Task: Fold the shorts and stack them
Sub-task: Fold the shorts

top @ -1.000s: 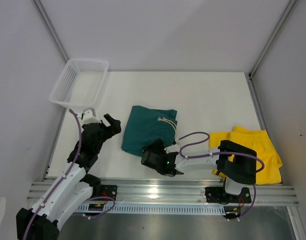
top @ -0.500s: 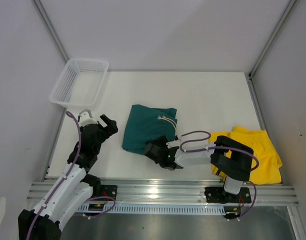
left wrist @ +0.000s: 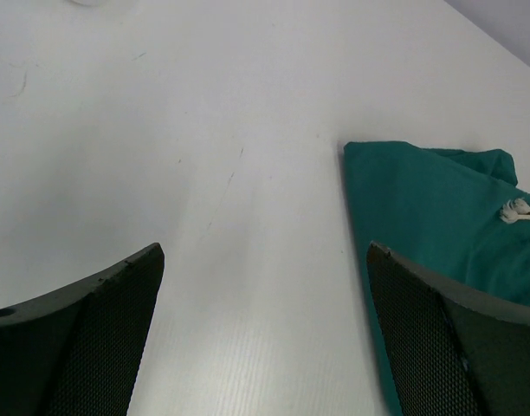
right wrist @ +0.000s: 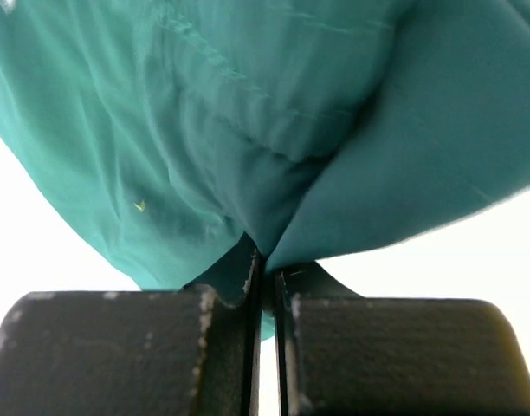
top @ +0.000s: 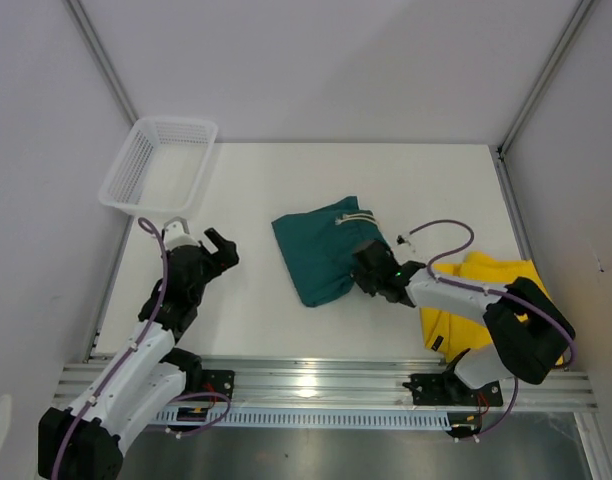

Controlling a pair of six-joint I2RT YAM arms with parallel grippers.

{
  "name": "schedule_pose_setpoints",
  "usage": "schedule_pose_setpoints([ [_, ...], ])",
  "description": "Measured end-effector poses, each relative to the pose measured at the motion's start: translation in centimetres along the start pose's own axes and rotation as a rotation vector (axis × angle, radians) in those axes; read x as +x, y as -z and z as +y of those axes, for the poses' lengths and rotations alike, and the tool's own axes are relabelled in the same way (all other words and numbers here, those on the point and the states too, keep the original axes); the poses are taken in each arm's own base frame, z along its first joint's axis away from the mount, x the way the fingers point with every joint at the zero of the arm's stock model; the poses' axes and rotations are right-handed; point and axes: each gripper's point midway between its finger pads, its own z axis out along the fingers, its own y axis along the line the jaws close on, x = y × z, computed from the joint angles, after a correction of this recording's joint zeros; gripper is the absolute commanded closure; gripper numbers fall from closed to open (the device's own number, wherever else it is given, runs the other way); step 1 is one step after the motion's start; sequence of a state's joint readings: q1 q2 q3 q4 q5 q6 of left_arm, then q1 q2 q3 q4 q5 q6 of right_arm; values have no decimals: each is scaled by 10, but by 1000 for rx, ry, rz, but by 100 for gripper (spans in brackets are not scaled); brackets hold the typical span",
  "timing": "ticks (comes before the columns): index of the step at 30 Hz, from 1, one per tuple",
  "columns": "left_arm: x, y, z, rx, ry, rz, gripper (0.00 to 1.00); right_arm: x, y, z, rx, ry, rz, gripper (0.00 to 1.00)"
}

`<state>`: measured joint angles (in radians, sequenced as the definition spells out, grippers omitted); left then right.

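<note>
The right pincer (right wrist: 263, 290) clamps the teal shorts (top: 321, 255); the left pincer (top: 208, 243) gapes wide. The right arm (top: 456, 291) partly hides the yellow shorts (top: 531, 275).

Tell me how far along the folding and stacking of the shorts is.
Done: the dark teal fabric shorts look folded. In hand: the right fingers are shut on their edge; the left fingers are open. Remaining: the bright yellow fabric shorts lie rumpled, and nothing is stacked.
</note>
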<state>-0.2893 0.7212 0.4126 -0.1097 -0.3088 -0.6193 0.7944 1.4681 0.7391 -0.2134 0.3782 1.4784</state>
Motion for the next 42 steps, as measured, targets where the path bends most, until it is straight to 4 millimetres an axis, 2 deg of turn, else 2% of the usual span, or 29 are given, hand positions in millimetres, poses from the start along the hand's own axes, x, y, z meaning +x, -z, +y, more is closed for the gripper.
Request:
schedule_pose_setpoints([
  [2,2,-3,-6,29,-7,8,1,-23,0,-10,-4,134,35,100],
  [5,11,-13,-20,100,-26,50,1,-43,-4,-28,2,331,106,100],
  [8,30,-28,-33,148,-58,145,1,-49,-16,-45,54,529,199,100],
  [10,47,-44,-45,178,-81,244,1,-50,-25,-48,78,617,243,100],
  [12,54,-58,-59,215,-98,308,1,-54,-32,-45,66,669,266,96],
  [15,49,-76,-88,295,-118,345,1,-60,-33,-42,31,691,283,72],
  [16,44,-82,-98,317,-129,351,1,-65,-34,-43,32,680,282,59],
  [17,37,-89,-109,345,-140,347,1,-67,-34,-44,29,675,286,52],
  [22,3,-131,-164,461,-184,323,1,-74,-35,-41,16,684,276,34],
  [23,-1,-141,-173,484,-189,323,1,-75,-35,-40,12,686,276,34],
  [25,2,-158,-185,516,-198,346,1,-76,-35,-40,10,680,277,23],
  [27,15,-175,-189,535,-205,393,1,-78,-33,-38,-4,671,275,22],
  [28,24,-181,-188,540,-208,423,1,-79,-33,-38,-13,661,273,1],
  [32,69,-190,-172,536,-217,573,1,-76,-24,-41,-57,601,284,1],
  [35,89,-185,-163,537,-215,653,1,-67,-15,-41,-110,538,293,0],
  [38,96,-180,-164,564,-213,693,1,-59,-7,-40,-139,468,303,1],
  [42,97,-177,-168,593,-211,706,1,-54,-5,-30,-162,404,303,1],
])
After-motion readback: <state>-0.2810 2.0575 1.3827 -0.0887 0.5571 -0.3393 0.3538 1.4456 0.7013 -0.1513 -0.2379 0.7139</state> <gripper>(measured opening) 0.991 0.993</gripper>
